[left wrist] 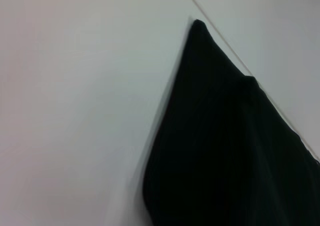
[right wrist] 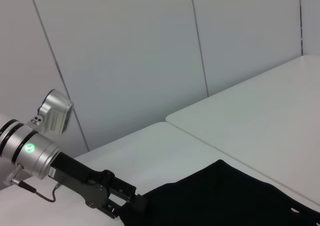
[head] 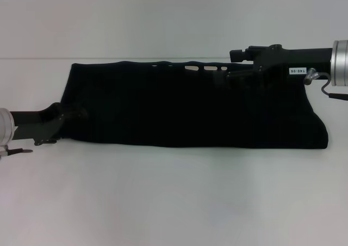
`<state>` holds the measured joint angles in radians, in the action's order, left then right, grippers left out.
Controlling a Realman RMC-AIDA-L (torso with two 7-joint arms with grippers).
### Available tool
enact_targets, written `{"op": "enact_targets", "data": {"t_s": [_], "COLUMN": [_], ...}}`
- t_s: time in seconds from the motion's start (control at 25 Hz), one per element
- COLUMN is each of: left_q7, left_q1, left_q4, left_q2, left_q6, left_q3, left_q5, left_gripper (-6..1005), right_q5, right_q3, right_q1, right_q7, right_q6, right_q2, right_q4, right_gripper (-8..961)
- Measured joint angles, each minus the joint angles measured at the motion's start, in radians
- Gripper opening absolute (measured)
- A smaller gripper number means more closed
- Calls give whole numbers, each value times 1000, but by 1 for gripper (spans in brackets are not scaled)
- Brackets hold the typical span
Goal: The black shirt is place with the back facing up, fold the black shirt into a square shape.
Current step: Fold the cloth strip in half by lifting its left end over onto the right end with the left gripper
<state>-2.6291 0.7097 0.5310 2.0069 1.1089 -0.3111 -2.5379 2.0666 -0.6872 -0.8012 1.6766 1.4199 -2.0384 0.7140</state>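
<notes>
- Lying across the far half of the white table (head: 174, 202), the black shirt (head: 190, 107) forms a long band running from the table's left side to its right side, already folded lengthwise.
- Its far edge sits close to the table's far edge, where small white print marks (head: 201, 68) show along the cloth; its near edge runs slightly wavy across the table's middle.
- On the right the cloth ends in a rounded lower corner, well short of the table's right edge; on the left it ends in a straighter, slanted edge.
- The left gripper (head: 76, 115) reaches in from the table's left edge and meets the shirt's near left corner; black fingers merge with black cloth, but it is still open, not clamped on the fabric.
- The left wrist view shows only a pointed fold of the shirt (left wrist: 225, 146) on the table surface (left wrist: 75, 111), with no fingers in sight.
- The right gripper (head: 239, 74) comes in from the table's right side and lies over the shirt's far edge, toward the right; its fingers are open and do not pinch the cloth.
- The right wrist view shows the left arm's gripper (right wrist: 117, 198) at the edge of the shirt (right wrist: 225, 196), with grey wall panels (right wrist: 150, 51) behind the table (right wrist: 260, 111).
</notes>
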Motion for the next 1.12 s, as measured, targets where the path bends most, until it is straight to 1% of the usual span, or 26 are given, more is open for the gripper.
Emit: {"op": "enact_targets", "data": {"t_s": [0.48, 0.88, 0.96, 1.12], "left_q7": [12, 41, 68, 140], "left_q1": [2, -5, -14, -42], "left_q4": [3, 4, 11, 32], "left_q2": [1, 2, 3, 3], "left_q6": [-11, -22, -13, 24], "left_q3": [-3, -1, 14, 74], "left_q5": [-5, -22, -11, 6], "left_gripper": [588, 238, 169, 63], "right_q5": [0, 0, -2, -16], "right_q3": [0, 0, 0, 1], "right_q1": [-1, -1, 0, 2], "right_q7": [0, 0, 0, -1], "right_q6": [-3, -10, -16, -27], "right_q2": [1, -2, -4, -7], "right_q4": [1, 1, 1, -6], "right_gripper": [928, 927, 927, 928]}}
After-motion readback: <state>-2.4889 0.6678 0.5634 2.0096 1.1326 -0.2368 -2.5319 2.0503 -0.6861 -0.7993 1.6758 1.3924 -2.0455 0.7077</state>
